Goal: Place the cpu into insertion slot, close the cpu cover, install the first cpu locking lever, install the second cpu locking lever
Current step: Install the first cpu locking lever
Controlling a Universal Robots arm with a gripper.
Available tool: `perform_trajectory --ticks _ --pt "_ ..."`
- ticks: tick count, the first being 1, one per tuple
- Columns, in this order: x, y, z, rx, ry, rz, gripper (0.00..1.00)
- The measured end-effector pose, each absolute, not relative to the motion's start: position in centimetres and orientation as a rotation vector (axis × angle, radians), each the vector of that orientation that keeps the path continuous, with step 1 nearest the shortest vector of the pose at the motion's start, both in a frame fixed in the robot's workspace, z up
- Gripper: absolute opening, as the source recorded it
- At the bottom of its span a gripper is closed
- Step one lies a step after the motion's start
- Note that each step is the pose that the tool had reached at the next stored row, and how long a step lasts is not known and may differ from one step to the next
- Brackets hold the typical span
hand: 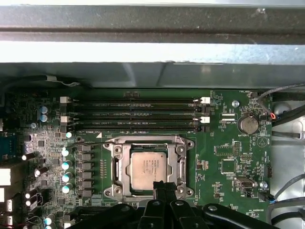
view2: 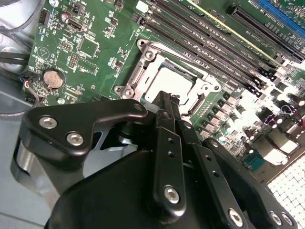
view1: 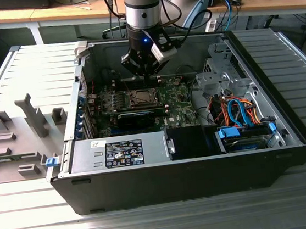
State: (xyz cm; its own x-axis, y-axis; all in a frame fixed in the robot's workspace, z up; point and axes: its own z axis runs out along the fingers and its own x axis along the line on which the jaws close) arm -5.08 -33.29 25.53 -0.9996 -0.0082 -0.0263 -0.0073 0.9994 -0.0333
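The cpu (hand: 148, 169) lies flat in the insertion slot (hand: 114, 164) on the green motherboard, its silver-grey top showing in both wrist views (view2: 172, 83). The cpu cover (hand: 148, 141) lies down around it as a silver frame (view2: 152, 59). A thin wire lever (hand: 93, 142) stands raised off the board from the frame's corner. My gripper (hand: 162, 187) is shut with nothing between its fingers, its tips (view2: 167, 101) over the frame's edge beside the chip. Whether they touch it I cannot tell. In the exterior view the gripper (view1: 144, 77) hangs just above the slot (view1: 140, 98).
The open computer case (view1: 182, 177) lies on a slatted metal table. Memory slots (hand: 133, 114) run beside the socket, and a long black card (view1: 137, 118) lies close to it. Drive bays and blue and orange cables (view1: 241, 112) sit toward the exterior view's right. Grey fixtures (view1: 18, 141) stand outside the case.
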Motion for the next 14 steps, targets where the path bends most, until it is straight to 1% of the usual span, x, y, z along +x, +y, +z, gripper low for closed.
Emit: perform_trajectory --ticks 14 --pt "-5.08 -33.34 25.52 -0.104 3.112 -0.05 0.11"
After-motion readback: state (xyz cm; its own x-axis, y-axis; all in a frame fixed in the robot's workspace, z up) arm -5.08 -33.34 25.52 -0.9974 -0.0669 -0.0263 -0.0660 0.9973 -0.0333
